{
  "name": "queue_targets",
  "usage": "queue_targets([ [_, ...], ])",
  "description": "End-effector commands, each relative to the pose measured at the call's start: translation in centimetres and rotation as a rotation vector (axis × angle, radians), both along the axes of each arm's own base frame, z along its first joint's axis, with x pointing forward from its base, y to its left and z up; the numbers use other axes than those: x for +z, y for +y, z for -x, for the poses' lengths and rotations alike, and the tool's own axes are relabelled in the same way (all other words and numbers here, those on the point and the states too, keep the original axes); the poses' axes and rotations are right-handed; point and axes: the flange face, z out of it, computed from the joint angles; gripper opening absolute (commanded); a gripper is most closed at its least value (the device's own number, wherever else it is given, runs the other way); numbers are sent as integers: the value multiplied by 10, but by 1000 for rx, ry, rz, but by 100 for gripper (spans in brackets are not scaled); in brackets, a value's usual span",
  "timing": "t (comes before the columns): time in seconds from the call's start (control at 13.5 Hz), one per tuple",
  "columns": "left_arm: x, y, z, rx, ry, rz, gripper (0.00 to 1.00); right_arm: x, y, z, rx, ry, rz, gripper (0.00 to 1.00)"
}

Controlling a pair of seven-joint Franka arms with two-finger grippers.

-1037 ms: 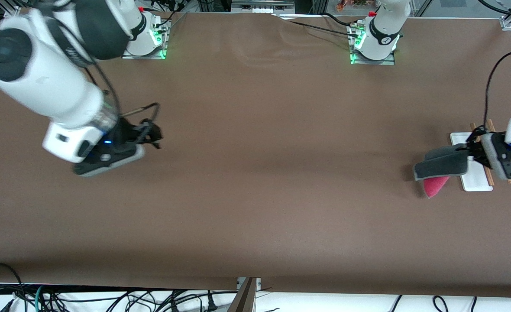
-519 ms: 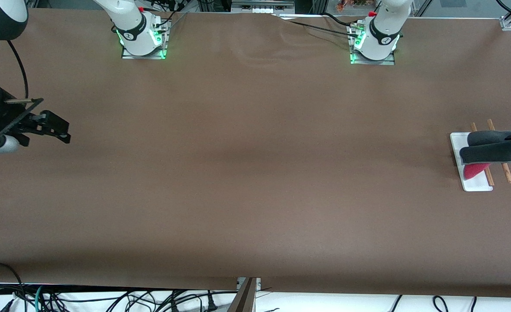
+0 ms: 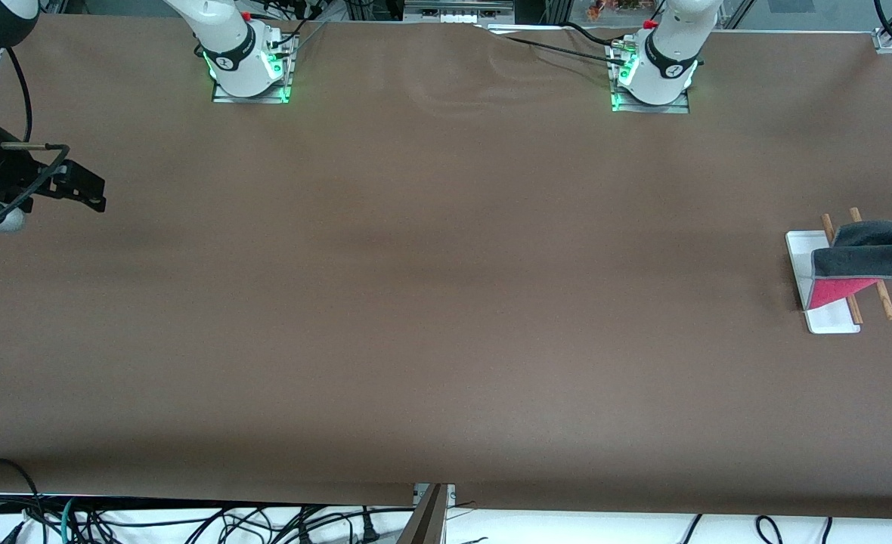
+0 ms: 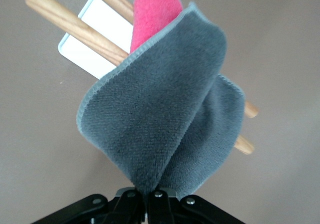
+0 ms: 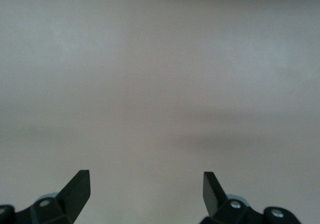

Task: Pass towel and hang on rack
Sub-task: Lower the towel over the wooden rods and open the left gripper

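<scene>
A wide brown table (image 3: pixel 446 302) carries everything in sight. At its right arm's end, the right gripper (image 5: pixel 146 189) — black, two-fingered — hangs over bare tabletop with its fingers spread wide and nothing between them; that arm is drawing back.

At the left arm's end of the table stands the rack (image 3: pixel 824 302), a flat white rectangular base with two thin parallel light-brown wooden rods above it. The small soft dark grey towel (image 3: pixel 869 258), lighter along its stitched edge and pinkish-red on the reverse, is draped across both rods, its grey folds crossing them and a red corner hanging down over the white base.

The left gripper (image 4: pixel 150 201) is over the rack's outer edge — in the front view it is almost wholly out of the picture. In the left wrist view its black fingers are pressed together on a gathered corner of the towel, the cloth fanning out from that pinch and lying over the two rods.
</scene>
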Motion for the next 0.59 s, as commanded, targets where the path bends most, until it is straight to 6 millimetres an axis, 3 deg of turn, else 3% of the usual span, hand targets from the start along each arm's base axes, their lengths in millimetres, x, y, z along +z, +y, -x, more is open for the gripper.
queue_targets([
  [0.0, -9, 6, -9, -26, -15, -11, 8, 10, -8, 21, -5, 40, -51, 100],
  [0.07, -16, 6, -11, -27, -22, -12, 82, 10, -9, 24, -6, 49, -54, 100],
  [0.15, -18, 9, -10, -19, -29, -6, 100, 12, -10, 24, 11, 45, -49, 100],
  [0.52, -14, 20, -5, 3, -38, -9, 100, 6, -34, 21, 28, 60, -46, 100],
])
